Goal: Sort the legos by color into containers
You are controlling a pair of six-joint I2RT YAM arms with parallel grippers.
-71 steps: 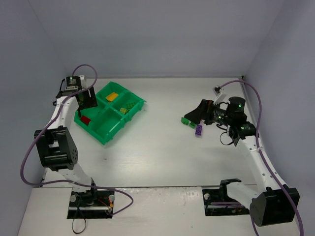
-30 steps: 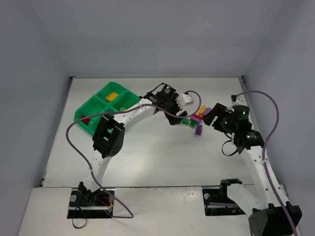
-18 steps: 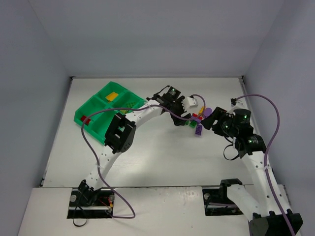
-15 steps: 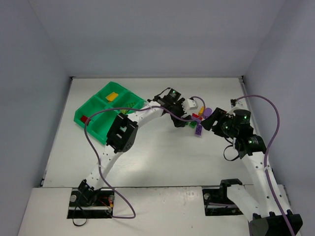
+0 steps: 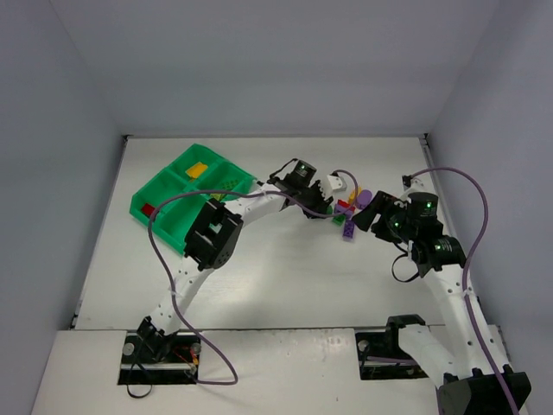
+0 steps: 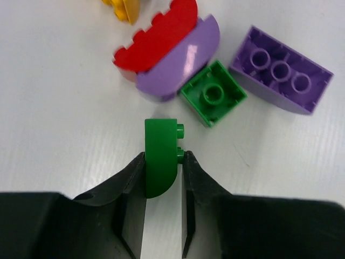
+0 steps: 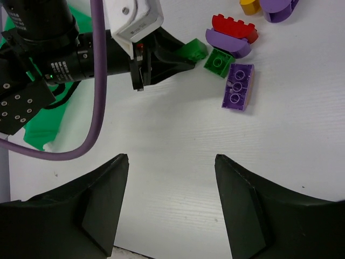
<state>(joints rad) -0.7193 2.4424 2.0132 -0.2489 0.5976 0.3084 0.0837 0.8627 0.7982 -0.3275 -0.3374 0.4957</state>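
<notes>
Lego cluster [image 6: 183, 65] just beyond left pincer [image 6: 163, 157]; sides free.

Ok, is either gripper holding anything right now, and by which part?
The left gripper is shut on a green rounded brick, fingers on its studded side and the opposite side. The right gripper is open, empty.

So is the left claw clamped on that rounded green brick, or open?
Shut on it: the left gripper has both fingers pressed against the sides of the rounded green brick.
</notes>
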